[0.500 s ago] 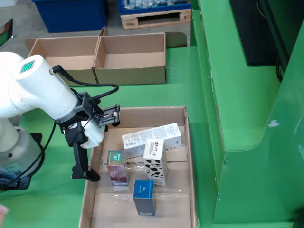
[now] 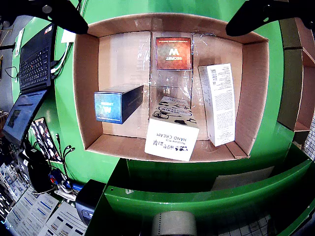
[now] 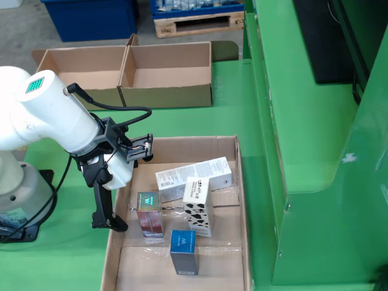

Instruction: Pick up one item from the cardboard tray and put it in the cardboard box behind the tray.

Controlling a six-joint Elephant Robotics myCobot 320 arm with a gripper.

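Gripper-mounted view: the camera looks straight down into the cardboard tray (image 2: 84, 88). Both black fingers (image 2: 256, 14) stand wide apart at the 10 and 2 o'clock corners of the picture, nothing between them. In the tray: a red box (image 2: 173, 53) at 12 o'clock, a blue box (image 2: 118, 103) at 9, a long white carton (image 2: 219, 103) at 3, and a hand cream box (image 2: 171, 138) at 6 (its label reads upside down here). All four lie loose; the hand cream box stands just beside the long carton.

Fixed view: the gripper (image 3: 109, 209) hangs over the tray's left wall, at 9 o'clock from the red box (image 3: 149, 213). The two cardboard boxes (image 3: 168, 74) sit at 12 o'clock beyond the tray, both empty.

Judgement: the step in hand is approach. Centre over one box, preferably the red or blue one, which have free sides, and align the fingers across its narrow faces before descending, clear of the tray wall.
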